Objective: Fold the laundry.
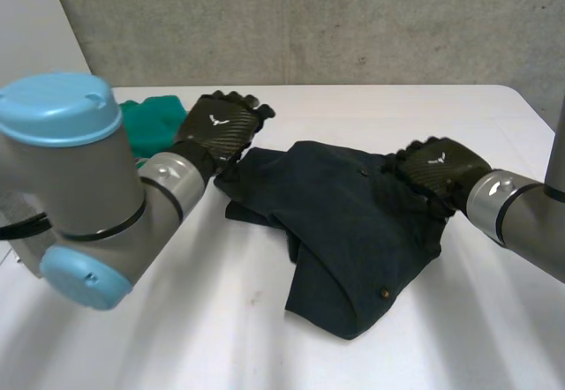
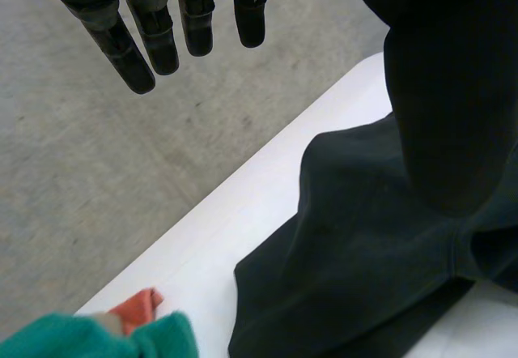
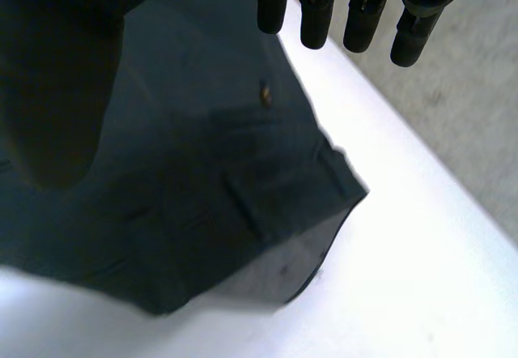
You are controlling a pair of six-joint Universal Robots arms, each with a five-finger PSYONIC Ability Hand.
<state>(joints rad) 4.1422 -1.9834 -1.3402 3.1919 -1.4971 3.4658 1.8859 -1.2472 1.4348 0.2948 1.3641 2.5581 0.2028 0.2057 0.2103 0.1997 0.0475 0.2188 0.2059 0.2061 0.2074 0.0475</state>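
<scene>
Laundry is seen as one crumpled dark blue garment point(image 1: 353, 240), spread loosely across the middle of the white surface point(image 1: 177, 337). The left hand point(image 1: 221, 125) is placed over the garment's left end, where the cloth is bunched into folds. In the left wrist view its fingers point(image 2: 194, 26) are held straight and slightly apart, reaching past the cloth's edge, and nothing is pinched by them; the garment point(image 2: 364, 261) lies under the palm. The right hand point(image 1: 437, 168) is set at the garment's right edge. Its fingers point(image 3: 314, 18) are likewise kept straight and spread, with nothing gripped, and the garment point(image 3: 202, 196) lies beneath the palm, a corner of it turned up on the surface. A small metal stud point(image 3: 264, 93) is seen on the cloth just short of the fingertips. Behind the left hand a green cloth point(image 1: 150, 125) is bundled, well clear of the garment, with an orange scrap point(image 2: 137, 305) beside it
</scene>
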